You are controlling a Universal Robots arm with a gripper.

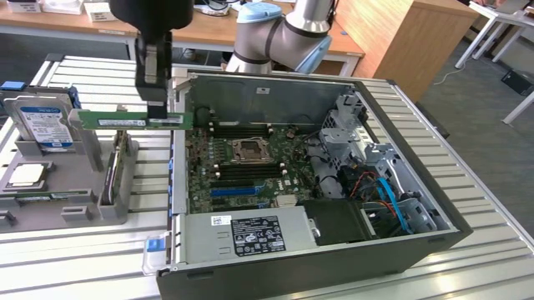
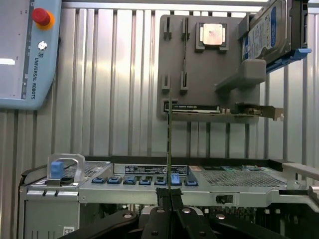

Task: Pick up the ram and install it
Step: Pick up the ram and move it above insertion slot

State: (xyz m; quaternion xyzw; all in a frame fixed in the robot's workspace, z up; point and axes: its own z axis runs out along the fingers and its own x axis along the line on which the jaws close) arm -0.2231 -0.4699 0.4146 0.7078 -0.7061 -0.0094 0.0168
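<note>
The arm [image 1: 284, 28] stands behind the open computer case [image 1: 417, 206], its grey and pale-blue joints bent over the case's rear wall. The black gripper [image 1: 157, 114] hangs straight down at the exterior view's left. It is above the slatted table [image 1: 484, 262], where the grey fixture [image 1: 92, 187] meets the case's side wall.

The jaws are clenched on the ram [image 1: 125, 120], gripping it near 1 end. The green stick lies level, standing on its long edge, clear of both the fixture and the case. Its free end points toward the exterior view's left, over the fixture. In the wrist view the ram [image 2: 170, 144] appears edge-on as 1 thin line rising from between the gripper [image 2: 170, 199] fingers.

Counted, there is:
- 1 ram in the grip
- 1 hard drive [image 1: 46, 125] with a blue and white label, upright in the fixture
- 1 processor [image 1: 25, 175] lying flat on the fixture
- 1 card with a metal bracket [image 2: 209, 109] standing in the fixture
- 1 motherboard [image 1: 250, 169] inside the case, with 1 long blue slot [image 1: 234, 190]
- 1 power supply [image 1: 250, 234] at the case's near end
- 1 teach pendant [image 2: 25, 55] with 1 red button [image 2: 41, 17] on the table
</note>
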